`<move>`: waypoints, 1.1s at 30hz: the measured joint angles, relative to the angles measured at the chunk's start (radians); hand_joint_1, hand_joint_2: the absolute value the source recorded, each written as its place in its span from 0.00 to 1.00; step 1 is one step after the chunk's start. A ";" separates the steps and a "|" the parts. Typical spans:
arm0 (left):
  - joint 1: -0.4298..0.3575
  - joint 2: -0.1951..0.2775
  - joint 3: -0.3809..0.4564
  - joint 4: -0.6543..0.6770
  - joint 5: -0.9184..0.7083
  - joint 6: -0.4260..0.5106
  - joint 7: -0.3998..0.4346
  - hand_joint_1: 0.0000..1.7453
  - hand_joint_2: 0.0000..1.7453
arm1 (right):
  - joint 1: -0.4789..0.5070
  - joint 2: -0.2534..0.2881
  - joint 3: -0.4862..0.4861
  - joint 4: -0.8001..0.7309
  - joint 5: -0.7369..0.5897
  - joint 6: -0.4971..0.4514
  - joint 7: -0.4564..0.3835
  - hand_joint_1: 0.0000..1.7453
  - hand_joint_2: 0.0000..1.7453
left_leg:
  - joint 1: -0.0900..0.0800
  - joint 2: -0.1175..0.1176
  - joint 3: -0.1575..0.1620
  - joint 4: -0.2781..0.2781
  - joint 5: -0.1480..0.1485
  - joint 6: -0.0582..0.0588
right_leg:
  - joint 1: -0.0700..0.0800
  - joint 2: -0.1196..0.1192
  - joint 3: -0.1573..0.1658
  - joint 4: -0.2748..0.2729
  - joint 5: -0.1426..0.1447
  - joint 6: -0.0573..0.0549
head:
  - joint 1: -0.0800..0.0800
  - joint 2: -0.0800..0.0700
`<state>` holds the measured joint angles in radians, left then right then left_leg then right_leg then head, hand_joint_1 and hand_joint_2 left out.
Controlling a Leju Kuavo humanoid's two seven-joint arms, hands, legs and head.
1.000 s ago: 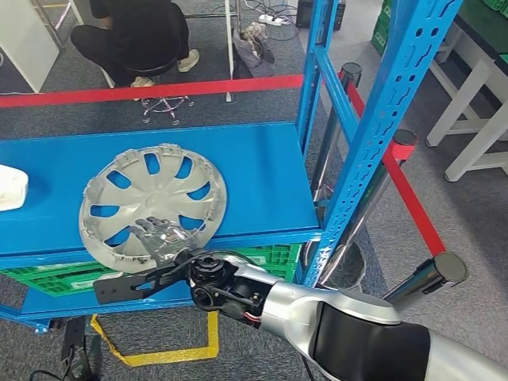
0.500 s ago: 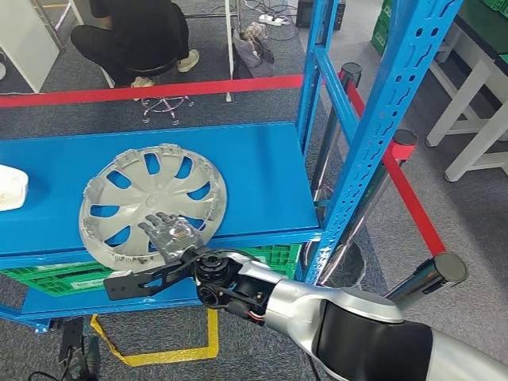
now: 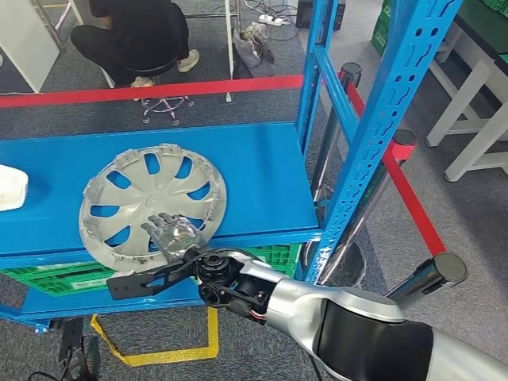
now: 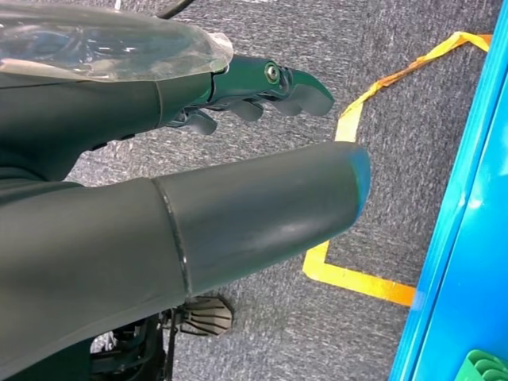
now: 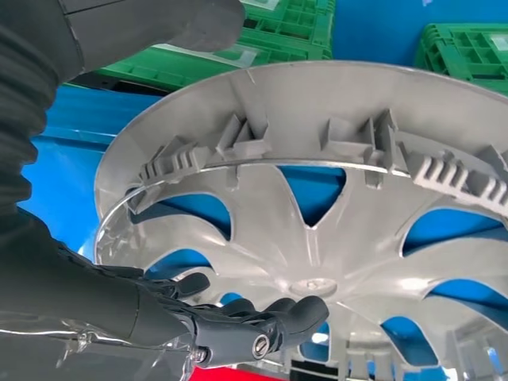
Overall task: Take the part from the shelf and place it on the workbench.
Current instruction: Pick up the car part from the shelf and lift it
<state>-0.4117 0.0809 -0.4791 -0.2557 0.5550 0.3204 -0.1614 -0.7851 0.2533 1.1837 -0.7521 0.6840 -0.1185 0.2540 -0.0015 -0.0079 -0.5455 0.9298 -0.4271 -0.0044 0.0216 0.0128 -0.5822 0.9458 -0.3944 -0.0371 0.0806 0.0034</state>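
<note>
A silver hubcap [image 3: 152,202] lies flat on the blue shelf [image 3: 263,175], its front rim reaching the shelf edge. My right hand [image 3: 171,232] reaches over that front rim, fingers stretched out above the spokes. In the right wrist view the dark fingers [image 5: 252,321] lie over the inner face of the hubcap [image 5: 311,198], while the thumb [image 5: 203,20] sits outside the rim, apart from them. Nothing is clasped. My left hand [image 4: 228,206] hangs over the grey carpet beside the shelf, fingers apart and holding nothing.
A white object [image 3: 10,189] lies at the shelf's left end. Green crates [image 3: 267,255] sit on the lower level. Blue uprights [image 3: 383,119] and chrome posts [image 3: 426,278] stand to the right. A person [image 3: 137,32] sits behind the shelf. Yellow tape [image 4: 359,282] marks the floor.
My right hand has shifted to the right and a little farther in over the hubcap's front rim. The hubcap has not moved.
</note>
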 joint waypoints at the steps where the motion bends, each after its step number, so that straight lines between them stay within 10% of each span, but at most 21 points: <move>1: 0.000 0.000 0.000 0.000 0.001 0.000 0.000 0.00 0.00 | 0.000 0.000 0.000 0.002 0.001 0.001 -0.001 0.00 1.00 | 0.000 0.000 0.000 0.000 0.000 0.000 | 0.000 0.000 0.000 0.000 0.000 0.000 | 0.000 0.000; 33: 0.000 -0.001 -0.001 0.000 0.019 0.010 0.004 0.00 0.00 | -0.038 0.001 -0.023 0.161 0.058 -0.008 -0.019 0.00 1.00 | 0.000 0.000 0.000 0.000 0.000 0.000 | 0.000 0.000 0.000 0.000 0.000 0.000 | 0.000 0.000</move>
<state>-0.4121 0.0803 -0.4804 -0.2556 0.5744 0.3309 -0.1577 -0.8232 0.2539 1.1610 -0.5914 0.7419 -0.1261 0.2345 -0.0016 -0.0079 -0.5455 0.9299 -0.4271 -0.0044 0.0216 0.0127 -0.5821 0.9459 -0.3943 -0.0371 0.0807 0.0034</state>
